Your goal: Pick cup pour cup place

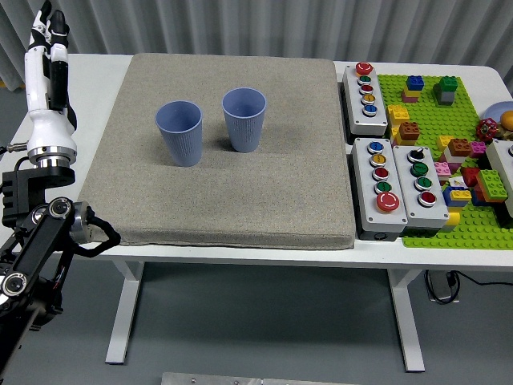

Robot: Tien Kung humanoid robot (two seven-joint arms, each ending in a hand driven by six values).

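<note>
Nearest the camera, at about eight o'clock in the head view, the left arm's black jointed links (pixel 36 241) rise along the desk's left edge into a white forearm, ending in the left robot hand (pixel 50 32) at ten o'clock. Its fingers point straight up, loosely extended, and it holds nothing. It hangs beyond the desk's left edge, well apart from both cups.

On the white desk (pixel 240 253) lies a thick square pad (pixel 224 192) of coarse grey-beige woven fabric with rounded corners. Two blue cups stand upright on its far half, near each other but not touching. Both are tapered, narrower at the base, with fine vertical ribbing and open mouths. The left cup (pixel 179 132) sits towards eleven o'clock; the right cup (pixel 244 119) sits near twelve, slightly farther back. What either cup contains cannot be told.

At three o'clock, three grey rectangular button boxes (pixel 365 99) (pixel 380 182) (pixel 420 182) carry rows of round coloured buttons. Beyond them, at the desk's right end, a studded green baseplate (pixel 449 120) bears small plastic bricks of many colours.
</note>
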